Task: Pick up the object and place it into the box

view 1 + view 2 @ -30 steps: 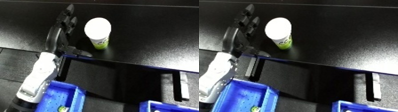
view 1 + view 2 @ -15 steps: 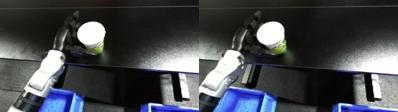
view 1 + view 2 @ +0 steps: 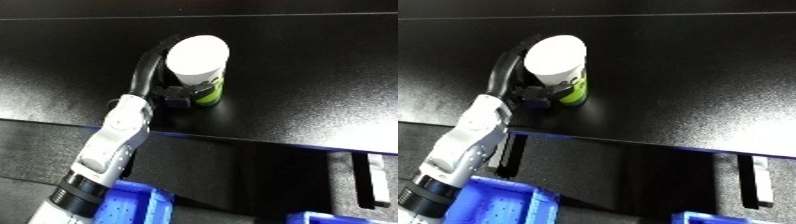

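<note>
Left hand: left hand (image 3: pixel 167 85) reaches up from the lower left and is curled round the cup (image 3: pixel 200 67), fingers arching over its far left side, thumb part crossing the green band at the front.
Right hand: does not show in either view.
Object: white cup with a green lower band, standing upright on the black table (image 3: pixel 311 75), near the table's front edge.
Change: a second ago the hand stood beside the cup with a gap between them; half a second ago the fingers were closing in; now they wrap it. The cup shows no tilt and appears to rest on the table as before.
Meaning: grasp looks made, lift not yet begun. I judge the pick-up step to be about half done.
Bin: blue bin (image 3: pixel 496 200) sits below the table's front edge, at lower left, well apart from the cup; a second blue corner shows at lower right.
Next: lift straight up, then carry toward the near bin.
Risk: smooth tapered cup may slip.
</note>
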